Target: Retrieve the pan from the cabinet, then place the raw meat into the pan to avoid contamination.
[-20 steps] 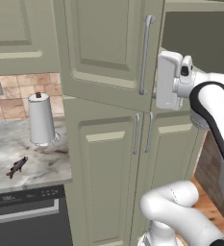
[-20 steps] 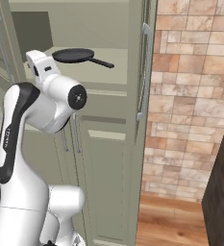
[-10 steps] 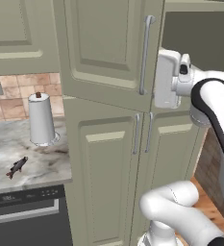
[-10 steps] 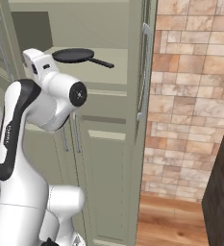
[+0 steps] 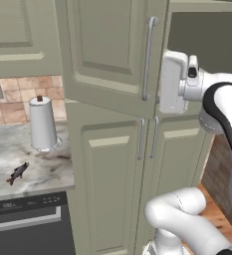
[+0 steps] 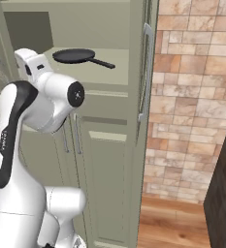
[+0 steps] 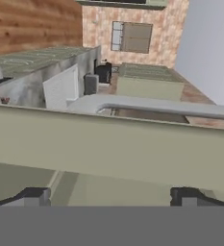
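The dark round pan (image 6: 75,55) lies on a shelf inside the tall green cabinet (image 6: 109,145), its thin handle pointing right. Both upper cabinet doors stand open; the left door (image 5: 112,50) swings toward me. My gripper (image 5: 163,85) hovers at the inner edge of that door, left of the pan at about shelf height (image 6: 26,57). Its fingertips (image 7: 34,194) stand wide apart, open and holding nothing, facing a green door edge with a silver bar handle (image 7: 132,103) beyond. The raw meat, a small dark fish (image 5: 17,173), lies on the marble counter (image 5: 33,154) at the left.
A paper-towel roll (image 5: 43,124) stands on the counter behind the fish. A dark dishwasher front (image 5: 28,224) sits under the counter. The open right door (image 6: 143,72) juts out beside a brick wall (image 6: 192,106). The lower cabinet doors (image 5: 147,174) are shut.
The hand has crept slightly toward the left door's edge. The pan and fish have not moved, but the left door has swung a little further open.
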Robot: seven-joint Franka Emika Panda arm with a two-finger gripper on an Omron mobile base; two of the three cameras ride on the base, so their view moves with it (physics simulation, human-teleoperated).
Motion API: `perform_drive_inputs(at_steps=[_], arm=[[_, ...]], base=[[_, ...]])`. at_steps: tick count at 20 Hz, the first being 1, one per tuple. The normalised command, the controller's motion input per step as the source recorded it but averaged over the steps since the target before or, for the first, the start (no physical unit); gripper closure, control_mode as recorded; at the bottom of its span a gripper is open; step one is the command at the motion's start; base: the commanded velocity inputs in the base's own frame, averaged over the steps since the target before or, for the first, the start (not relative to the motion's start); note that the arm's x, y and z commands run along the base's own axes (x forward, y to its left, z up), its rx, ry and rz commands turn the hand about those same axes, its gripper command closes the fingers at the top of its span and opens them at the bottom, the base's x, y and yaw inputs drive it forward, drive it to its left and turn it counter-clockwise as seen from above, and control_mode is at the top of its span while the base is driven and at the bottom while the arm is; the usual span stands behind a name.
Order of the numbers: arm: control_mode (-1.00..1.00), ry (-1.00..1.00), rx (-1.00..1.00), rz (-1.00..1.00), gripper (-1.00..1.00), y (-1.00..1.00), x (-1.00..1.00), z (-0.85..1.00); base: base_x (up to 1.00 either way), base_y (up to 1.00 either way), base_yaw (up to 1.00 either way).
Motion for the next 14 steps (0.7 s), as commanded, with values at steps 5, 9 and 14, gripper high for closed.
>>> perform_drive_inputs(at_steps=[5,9,14], arm=[[-1.00,-0.07,0.00,0.05,-1.00,0.06,-0.63,0.22],[-1.00,-0.09,-0.01,0.06,-1.00,0.30,-0.66,0.15],[-1.00,-0.06,-0.09,0.07,-1.00,0.73,-0.48,0.01]], base=[[0.00,0.00,0.00],[0.00,0.00,0.00],[0.00,0.00,0.00]])
